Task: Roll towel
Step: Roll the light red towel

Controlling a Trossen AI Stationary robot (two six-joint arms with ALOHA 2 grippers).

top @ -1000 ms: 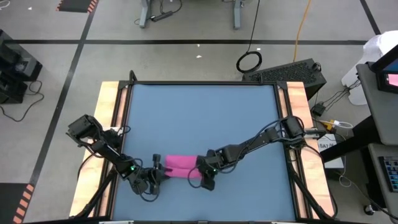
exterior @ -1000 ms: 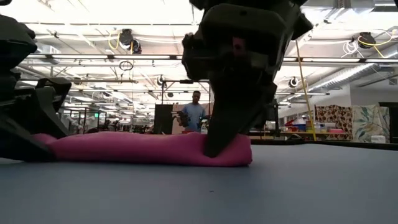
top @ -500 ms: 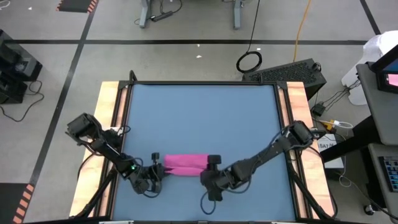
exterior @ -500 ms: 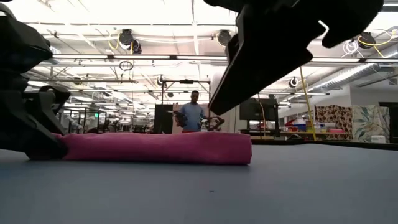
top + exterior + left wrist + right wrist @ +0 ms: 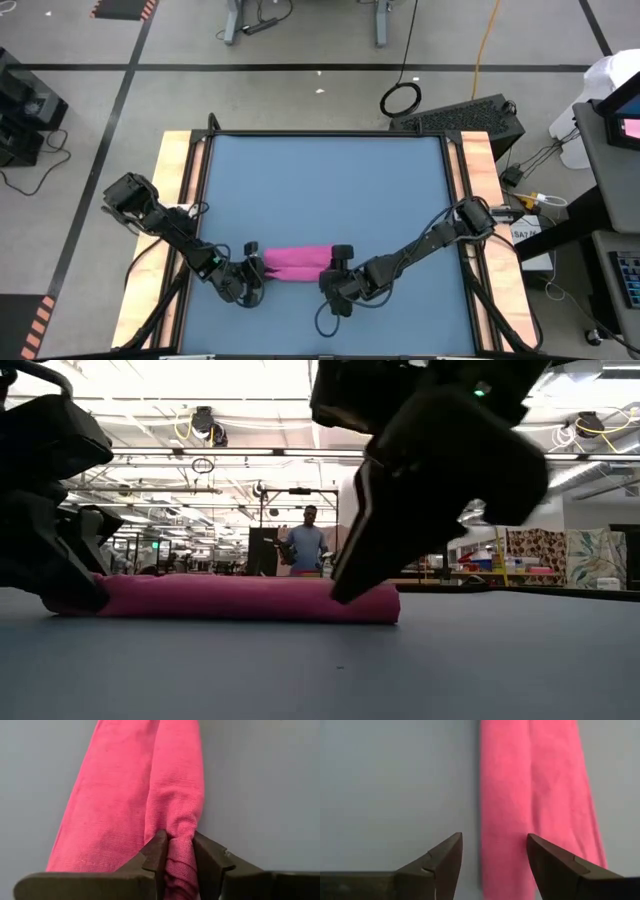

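The magenta-pink towel point(image 5: 295, 262) lies on the blue table as a long, narrow, partly rolled strip running left to right near the front edge; it also shows in the low view point(image 5: 240, 600). My left gripper point(image 5: 250, 276) is at its left end, shut on a raised roll of cloth point(image 5: 179, 855). My right gripper point(image 5: 336, 278) is open at the towel's right end. Its two fingers stand apart, with the towel's near long edge point(image 5: 492, 865) between them. The white tag does not show. My left gripper pinches a rolled ridge of cloth point(image 5: 179, 851) at the towel's left end between its two fingers. The fingers come low from the table's left and lie along the towel. The towel lies on the table, slack. Whether my right gripper touches the towel, I cannot tell.
Wooden side rails point(image 5: 178, 200) border the table on the left and right. Bare blue tabletop point(image 5: 320, 190) stretches behind the towel to the far edge. A person point(image 5: 308, 545) stands far off in the room behind the table.
My right gripper has let go of the towel's right end, gone up and toward the table's near edge, then come back down to that end, open. The towel has stayed on the table as a strip. My left gripper has kept its hold.
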